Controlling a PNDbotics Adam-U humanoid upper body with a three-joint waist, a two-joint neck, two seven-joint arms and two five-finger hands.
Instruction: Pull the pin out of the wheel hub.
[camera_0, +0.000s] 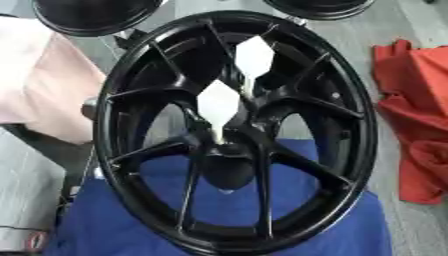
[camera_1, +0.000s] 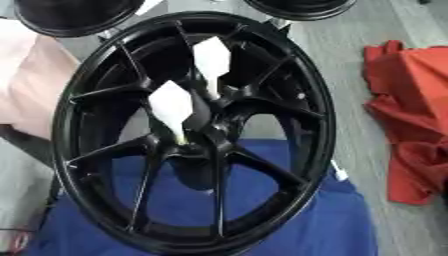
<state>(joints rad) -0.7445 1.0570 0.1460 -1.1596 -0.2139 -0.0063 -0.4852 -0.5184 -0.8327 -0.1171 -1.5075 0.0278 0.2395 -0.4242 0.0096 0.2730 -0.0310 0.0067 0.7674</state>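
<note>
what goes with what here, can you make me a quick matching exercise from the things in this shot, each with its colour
Things:
1. wheel hub
2. pins
3. cloth under the wheel
4. cloth at the right edge

Colours:
a. red
b. white
c. black
d. blue

Pairs: 1-c, 2-b, 3-d, 4-a
</note>
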